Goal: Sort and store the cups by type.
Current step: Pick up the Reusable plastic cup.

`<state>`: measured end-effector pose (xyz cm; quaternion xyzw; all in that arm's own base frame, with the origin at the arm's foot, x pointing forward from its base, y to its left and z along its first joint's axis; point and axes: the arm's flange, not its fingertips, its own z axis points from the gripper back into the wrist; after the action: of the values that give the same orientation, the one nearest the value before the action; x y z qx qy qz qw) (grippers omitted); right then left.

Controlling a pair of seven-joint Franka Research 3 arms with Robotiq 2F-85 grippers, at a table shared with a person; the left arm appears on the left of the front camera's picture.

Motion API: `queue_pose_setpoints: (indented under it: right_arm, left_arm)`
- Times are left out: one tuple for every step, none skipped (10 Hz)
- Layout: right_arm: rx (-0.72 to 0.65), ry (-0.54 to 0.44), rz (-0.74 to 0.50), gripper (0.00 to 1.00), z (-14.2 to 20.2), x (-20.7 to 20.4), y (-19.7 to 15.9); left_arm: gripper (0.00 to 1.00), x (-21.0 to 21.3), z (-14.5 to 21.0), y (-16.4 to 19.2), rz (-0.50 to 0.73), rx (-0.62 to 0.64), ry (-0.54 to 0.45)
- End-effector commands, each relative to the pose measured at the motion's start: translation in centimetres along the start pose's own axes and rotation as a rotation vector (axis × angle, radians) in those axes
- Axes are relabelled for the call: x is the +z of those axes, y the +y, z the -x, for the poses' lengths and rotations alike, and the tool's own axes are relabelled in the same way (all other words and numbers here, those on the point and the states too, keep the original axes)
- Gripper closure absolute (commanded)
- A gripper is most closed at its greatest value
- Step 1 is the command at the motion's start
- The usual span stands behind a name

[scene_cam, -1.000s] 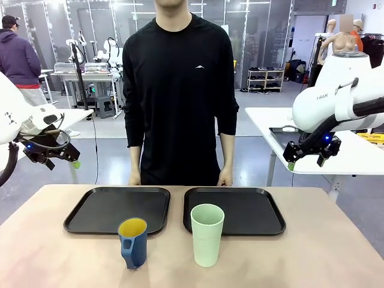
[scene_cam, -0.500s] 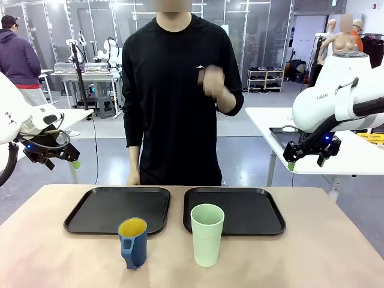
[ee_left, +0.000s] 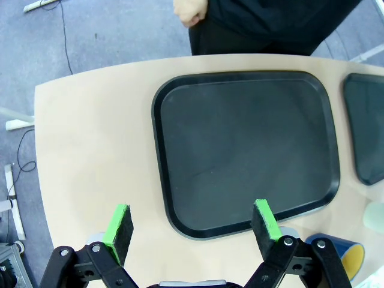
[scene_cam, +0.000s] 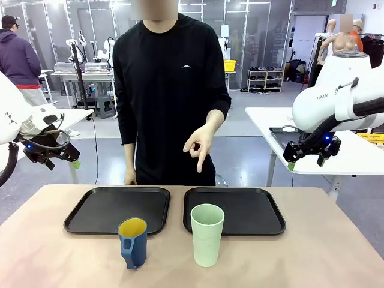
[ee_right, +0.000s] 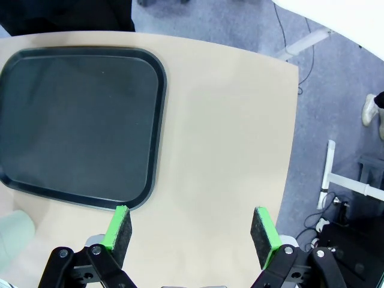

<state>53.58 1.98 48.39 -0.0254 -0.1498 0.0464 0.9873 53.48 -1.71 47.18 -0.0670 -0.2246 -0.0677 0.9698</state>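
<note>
Cups first: a tall pale mint-green handleless plastic tumbler, smooth and slightly flared, stands upright, and just beside it is a shorter dark blue glossy mug with a handle and a yellow inside. Both sit on the matte beige tabletop, well below my two grippers and inward from each.

Looking down my left gripper now: jaws wide apart, green pads bare, nothing between them, hanging clear above the table. Under the gap lies the near rim of a flat black rectangular plastic tray with rounded corners and a raised lip. The mug's blue rim pokes in at the bottom corner beside one finger's base, and a pale blur of the tumbler sits at the frame edge just past it.

Right gripper, same story: fingers spread wide, holding nothing, touching nothing. Bare tabletop lies under its gap. The second black tray, same shape, lies off to one side, and the tumbler's mint wall peeks in at the bottom corner on that side.

My wrist cameras give me the trays' outlines from above. The front camera adds the cups' full heights, the mug's handle turned toward my side, and the person across the table in a black long-sleeved top. One hand is raised before the torso with a finger pointing down, and the other hand hangs at the far table edge.
</note>
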Motion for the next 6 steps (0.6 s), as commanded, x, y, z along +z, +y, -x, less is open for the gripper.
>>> queue_pose_setpoints:
  right_arm:
    - [0.004,-0.010,0.005,0.00,0.01,0.19,-0.01]
    - [0.004,-0.010,0.005,0.00,0.01,0.19,-0.01]
    - [0.004,-0.010,0.005,0.00,0.01,0.19,-0.01]
    - [0.004,-0.010,0.005,0.00,0.01,0.19,-0.01]
    - [0.004,-0.010,0.005,0.00,0.01,0.19,-0.01]
    - [0.004,-0.010,0.005,0.00,0.01,0.19,-0.01]
  left_arm:
    - [0.00,0.18,0.03,0.18,0.003,0.003,-0.008]
    - [0.00,0.18,0.03,0.18,0.003,0.003,-0.008]
    - [0.00,0.18,0.03,0.18,0.003,0.003,-0.008]
    - [0.00,0.18,0.03,0.18,0.003,0.003,-0.008]
    - [0.00,0.18,0.03,0.18,0.003,0.003,-0.008]
    - [0.00,0.18,0.03,0.18,0.003,0.003,-0.008]
